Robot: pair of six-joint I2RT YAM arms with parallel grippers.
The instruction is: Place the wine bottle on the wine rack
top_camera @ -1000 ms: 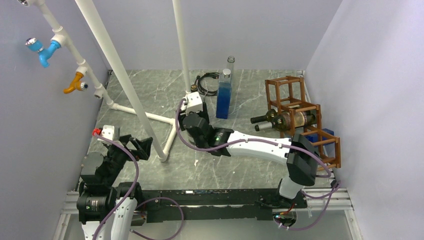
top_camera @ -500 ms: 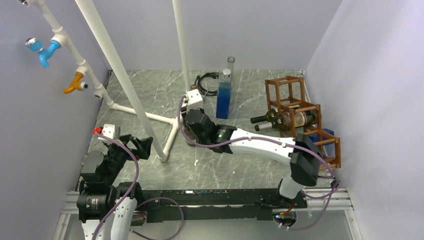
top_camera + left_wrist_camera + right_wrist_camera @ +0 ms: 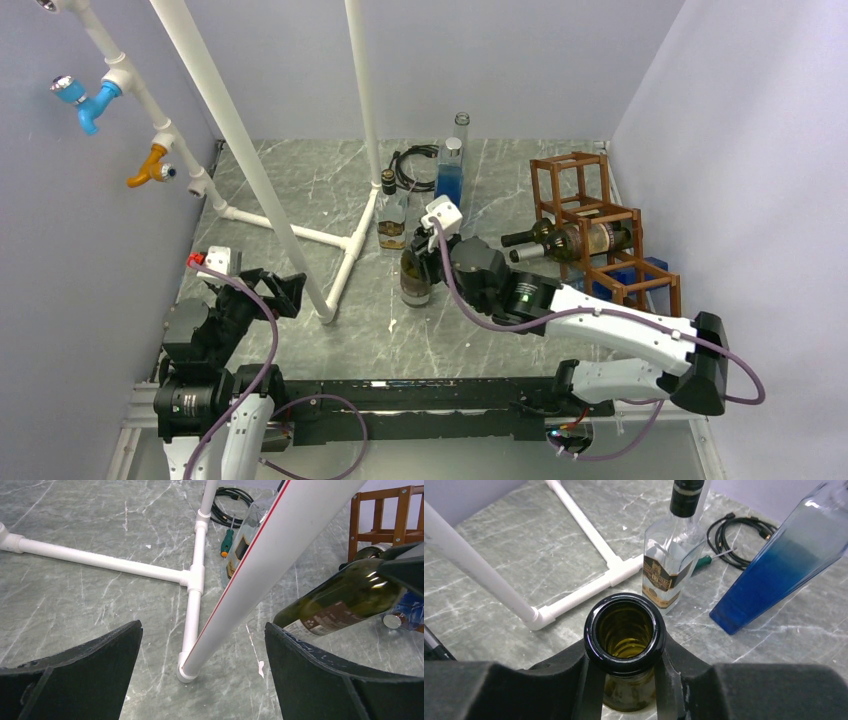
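Right gripper (image 3: 625, 674) is closed down on the neck of the dark green glass wine bottle (image 3: 414, 283), one finger on each side just under the open mouth. The bottle is held tilted near the middle of the grey marbled table (image 3: 300, 190). I can't tell if its base is touching the table. It is well apart from the reddish-brown open-frame wine rack (image 3: 600, 210) at the right rear, where two bottles (image 3: 575, 240) lie with their necks pointing left. Just behind the held bottle is a clear square bottle with a black cap (image 3: 671, 565), with a tall blue-tinted glass bottle (image 3: 774, 565) beside it. Left gripper (image 3: 202, 640) is spread wide and holds nothing, facing the slanted white PVC pipe (image 3: 260, 575).
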